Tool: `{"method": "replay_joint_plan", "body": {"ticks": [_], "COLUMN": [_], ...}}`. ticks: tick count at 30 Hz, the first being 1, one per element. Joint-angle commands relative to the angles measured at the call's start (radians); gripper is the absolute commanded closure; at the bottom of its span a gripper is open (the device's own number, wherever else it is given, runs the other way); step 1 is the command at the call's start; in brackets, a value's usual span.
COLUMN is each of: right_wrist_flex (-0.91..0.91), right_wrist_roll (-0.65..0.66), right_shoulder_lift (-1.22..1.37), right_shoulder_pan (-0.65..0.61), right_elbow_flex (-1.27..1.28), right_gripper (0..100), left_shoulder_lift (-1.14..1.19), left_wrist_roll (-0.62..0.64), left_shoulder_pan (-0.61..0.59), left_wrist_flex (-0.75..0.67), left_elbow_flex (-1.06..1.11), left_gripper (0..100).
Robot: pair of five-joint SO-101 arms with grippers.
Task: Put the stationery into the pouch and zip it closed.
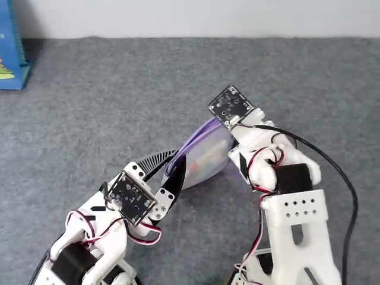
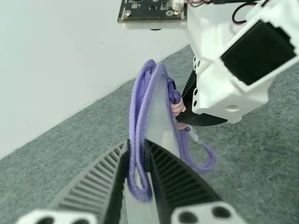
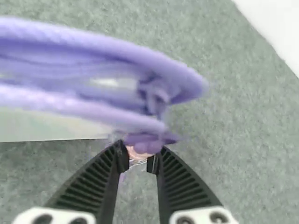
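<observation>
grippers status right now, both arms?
Left gripper: shut on the edge of the pouch.
Right gripper: shut on the pouch's zipper pull.

Smooth translucent plastic pouch with woven cloth edging; ribbed matt plastic left claw, right claw; rough felt table

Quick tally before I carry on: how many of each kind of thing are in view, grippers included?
Pouches: 1, the purple pouch, held up between the two arms
Grippers: 2, the left gripper and the right gripper, each closed on the pouch
Boxes: 1, the blue box at the table's far edge
Total: 4
</observation>
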Motion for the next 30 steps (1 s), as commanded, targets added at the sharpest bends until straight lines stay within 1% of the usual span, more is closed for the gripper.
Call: {"method": "replay_joint_plan", "body": {"ticks": [1,6,10,12,15,18,22,25,30], "right_wrist_flex": [-0.008,0.042,0.042,0.039,0.036,0.024,0.001,-0.015,-0.01], "right_wrist_roll": [0.011,0.04,0.04,0.034,0.028,-0.021,-0.048,-0.068,-0.091], "right_shoulder_lift": [-0.053,-0.249,-0.4,-0.44,-0.469,-0.479,-0.481,-0.481,-0.481], "right_shoulder_pan": [0.051,0.048,0.042,0.042,0.041,0.007,-0.051,-0.067,-0.067], "right_elbow_flex": [-0.012,-0.012,-0.008,-0.008,-0.008,-0.005,0.005,0.002,0.002], "right_gripper": [98.9,98.9,98.9,98.8,98.8,98.8,98.8,98.8,98.8], "left_shoulder_lift": [0.017,0.017,0.017,0.017,0.017,0.017,0.009,-0.052,-0.21], "left_wrist_roll": [0.003,0.003,0.003,0.003,0.008,0.008,0.008,0.009,0.02], "left_shoulder_pan": [-0.015,-0.015,-0.015,-0.015,-0.017,-0.017,-0.017,-0.029,-0.147], "left_wrist_flex": [0.014,0.014,0.014,0.014,0.041,0.074,0.083,0.091,0.101], "left_elbow_flex": [0.084,0.084,0.084,0.084,0.081,0.079,0.076,0.084,0.105], "left_gripper": [98,98,98,95,87,80,79,79,79]}}
